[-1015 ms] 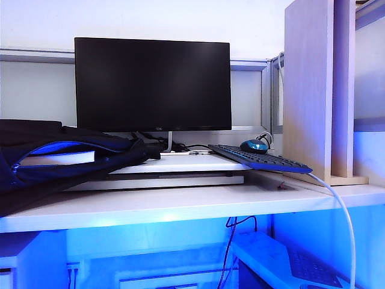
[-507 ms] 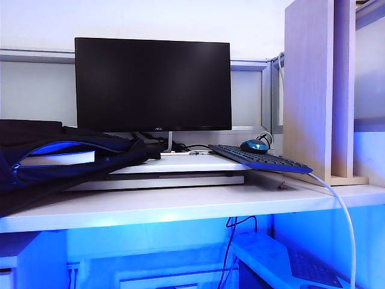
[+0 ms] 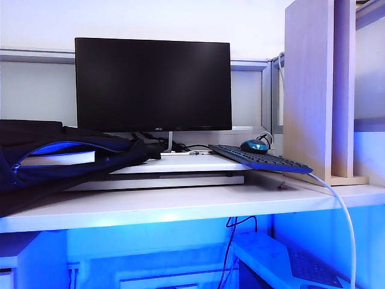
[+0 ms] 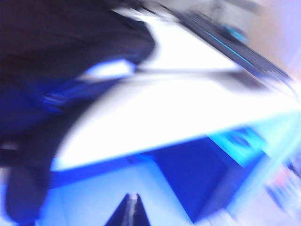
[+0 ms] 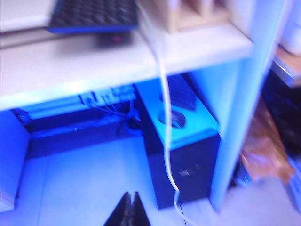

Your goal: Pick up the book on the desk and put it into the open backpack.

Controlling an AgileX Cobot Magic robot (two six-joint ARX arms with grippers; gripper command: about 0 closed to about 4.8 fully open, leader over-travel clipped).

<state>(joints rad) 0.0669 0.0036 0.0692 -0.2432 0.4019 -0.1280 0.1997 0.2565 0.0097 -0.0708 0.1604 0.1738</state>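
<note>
Inside soft black backpack (image 3: 54, 162): flat white-edged book (image 3: 60, 158); both tools closed.

Front exterior, wrists low — desk (image 3: 180, 208) shared

One monitor (image 3: 153, 84), one keyboard (image 3: 260, 158), one mouse (image 3: 254, 146), one backpack (image 3: 54, 162), one book (image 3: 60, 158).

White wall (image 3: 180, 18), grey partition (image 3: 36, 84), light-wood side panel (image 3: 307, 90), blue light.
</note>
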